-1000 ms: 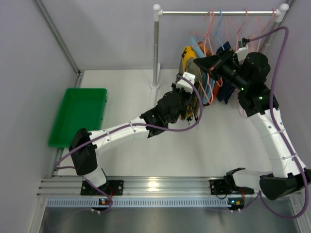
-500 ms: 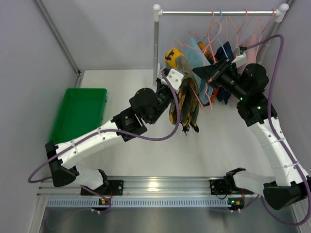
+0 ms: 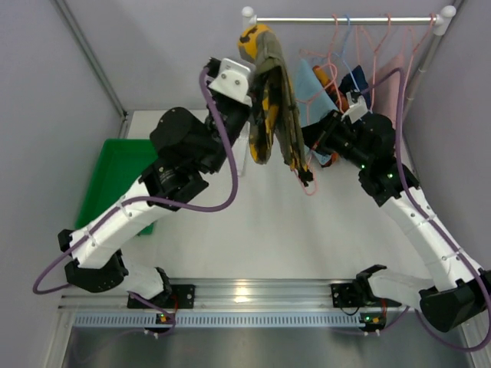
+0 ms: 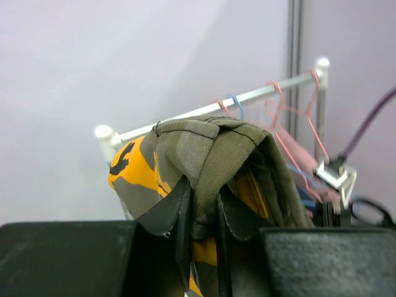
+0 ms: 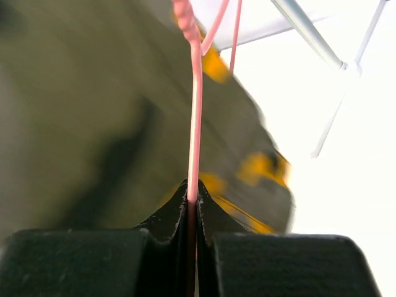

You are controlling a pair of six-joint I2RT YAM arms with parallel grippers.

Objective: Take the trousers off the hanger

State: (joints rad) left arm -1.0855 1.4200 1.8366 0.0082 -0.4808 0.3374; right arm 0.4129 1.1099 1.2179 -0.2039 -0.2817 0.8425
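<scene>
My left gripper [image 4: 201,193] has swung the trousers [image 3: 270,100] up and leftward from a second ago, to the left post of the rail [image 3: 345,19]. Its fingers are pinched on the olive fold at their top. The hems hang over open table [image 3: 268,238]. My right gripper [image 5: 192,189] is clamped on the salmon-pink hanger [image 5: 196,111] wire, close beside the trousers' right edge.
</scene>
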